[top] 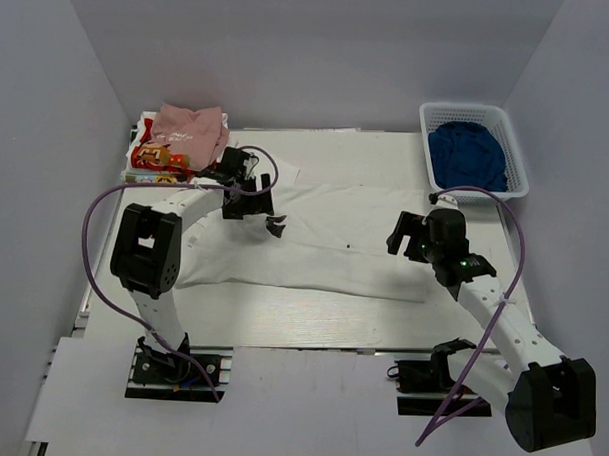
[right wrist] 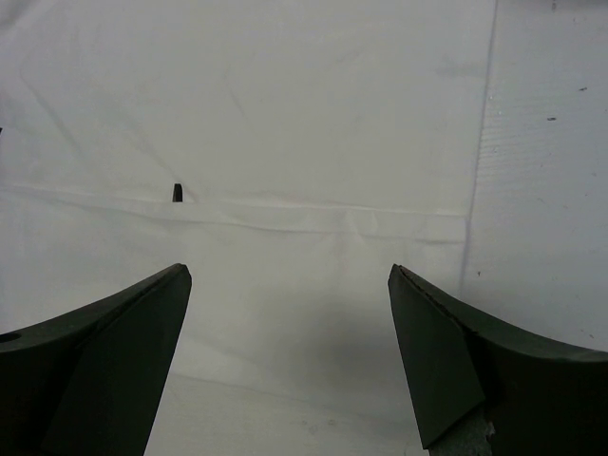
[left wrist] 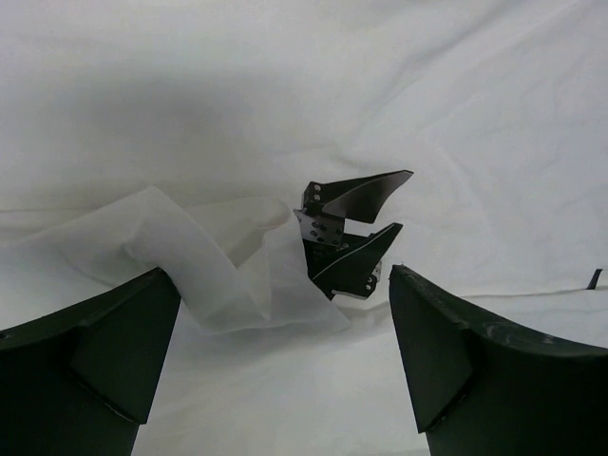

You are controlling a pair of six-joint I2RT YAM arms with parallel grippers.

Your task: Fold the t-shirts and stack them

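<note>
A white-walled enclosure surrounds a pale desk (top: 281, 322) with faint plank lines, seen from above. A large white t-shirt (top: 333, 259) lies spread across the middle of the desk as a long, wide band of soft, matte cloth with shallow creases. Near its left end a black print (left wrist: 347, 237) shows as sharp, angular shapes, and a loose crumpled fold of the cloth rises beside the print and covers its left edge. The right wrist view shows a stitched hem line running across the shirt and its straight side edge lying flat on the desk.

At the far left corner a pale pink t-shirt (top: 191, 129) sits bunched on top of a shirt with red-yellow print (top: 152, 161).

The left end effector (left wrist: 280, 275) is above the printed part of the white shirt, its two dark wedge-shaped fingers spread wide with nothing between them. The right end effector (right wrist: 287, 271) is above the shirt's right end near the hem, fingers likewise wide apart and gripping nothing.

At the far right stands a white plastic lattice basket (top: 476, 112) holding rumpled deep blue cloth (top: 467, 154). Purple cables (top: 98, 271) loop along both black-and-white arms.
</note>
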